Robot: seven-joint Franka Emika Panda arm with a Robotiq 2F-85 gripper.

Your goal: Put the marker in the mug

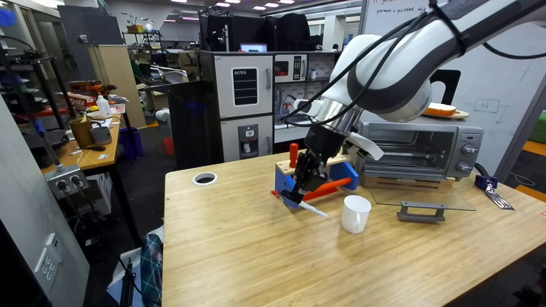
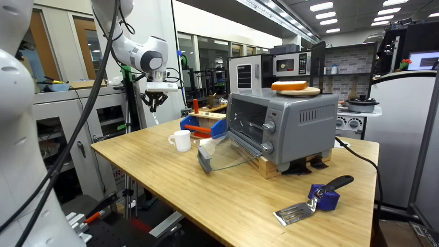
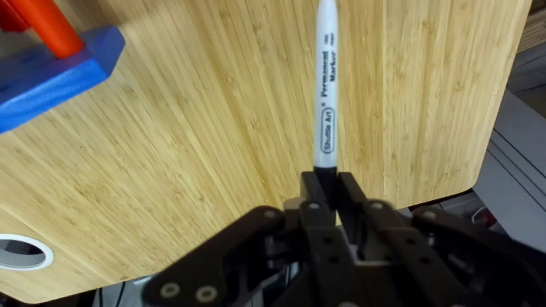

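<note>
Wrist view: gripper (image 3: 326, 181) pinches the marker (image 3: 326, 94) by its black end, jaws nearly together, white barrel sticking straight out past the tips. Print readable only here: "Permanent Marker", "Shuttle Art". Behind it: table (image 3: 192, 162), blue corner of the toy (image 3: 55, 85), part of the hole (image 3: 19, 251). In an exterior view, arm (image 1: 384, 64) leans in from upper right, wrist tilted down-left, gripper (image 1: 295, 197) at the toy (image 1: 341, 171); marker (image 1: 313, 209) slants down toward the mug (image 1: 354, 215), apart from it. Mug upright on the table. In an exterior view, arm (image 2: 137, 53) comes over from upper left, gripper (image 2: 153, 109) aimed down, marker (image 2: 155, 118) hanging below; mug (image 2: 182, 140) handle at picture left. Only here does the oven (image 2: 310, 128) show its vented side. Can't tell marker's clearance over the table.
</note>
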